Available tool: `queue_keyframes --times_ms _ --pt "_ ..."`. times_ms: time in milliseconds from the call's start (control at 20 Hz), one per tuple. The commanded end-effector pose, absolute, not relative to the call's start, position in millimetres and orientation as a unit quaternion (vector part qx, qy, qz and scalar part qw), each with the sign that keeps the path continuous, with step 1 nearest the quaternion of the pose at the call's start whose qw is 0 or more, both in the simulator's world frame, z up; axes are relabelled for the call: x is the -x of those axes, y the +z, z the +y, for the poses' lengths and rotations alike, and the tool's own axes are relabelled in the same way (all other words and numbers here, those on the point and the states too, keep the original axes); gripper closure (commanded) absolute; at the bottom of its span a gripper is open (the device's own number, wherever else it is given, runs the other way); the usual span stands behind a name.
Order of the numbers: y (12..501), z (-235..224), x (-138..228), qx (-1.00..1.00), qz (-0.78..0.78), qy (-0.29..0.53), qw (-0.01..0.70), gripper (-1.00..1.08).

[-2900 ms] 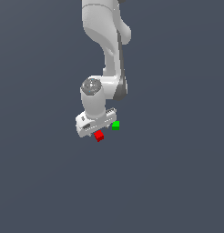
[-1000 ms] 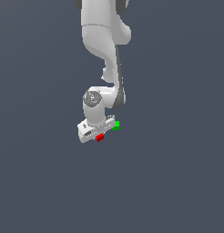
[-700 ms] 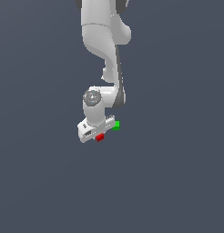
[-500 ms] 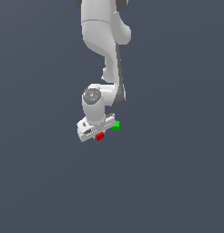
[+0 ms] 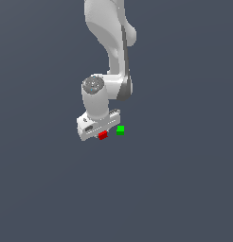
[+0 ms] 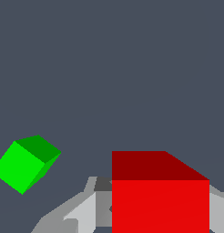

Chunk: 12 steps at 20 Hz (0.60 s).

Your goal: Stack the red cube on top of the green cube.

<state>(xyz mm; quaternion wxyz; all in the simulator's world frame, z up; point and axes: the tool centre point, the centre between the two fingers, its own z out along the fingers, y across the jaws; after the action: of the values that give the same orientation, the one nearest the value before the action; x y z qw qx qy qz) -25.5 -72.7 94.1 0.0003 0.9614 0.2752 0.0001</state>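
Fingers [image 6: 82, 214] flank my red cube [image 6: 160, 200], though I cannot tell if they clamp it; green cube [image 6: 25, 164] sits apart, unmarked.

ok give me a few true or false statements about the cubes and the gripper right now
1. The red cube sits between the fingers of the gripper. True.
2. The red cube is already stacked on the green cube. False: the two cubes are apart, side by side.
3. In the exterior view the green cube lies to the right of the red cube. True.
4. The gripper is over the green cube. False: it is at the red cube.
5. Both cubes show in the wrist view. True.
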Motion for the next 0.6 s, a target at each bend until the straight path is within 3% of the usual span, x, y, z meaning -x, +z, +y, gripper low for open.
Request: queue_keyframes --times_ms 0,550 --pt "107 -73 26 -0.961 0.275 0.000 0.000 1.08" --pt "117 -70 27 -0.961 0.275 0.000 0.000 1.08"
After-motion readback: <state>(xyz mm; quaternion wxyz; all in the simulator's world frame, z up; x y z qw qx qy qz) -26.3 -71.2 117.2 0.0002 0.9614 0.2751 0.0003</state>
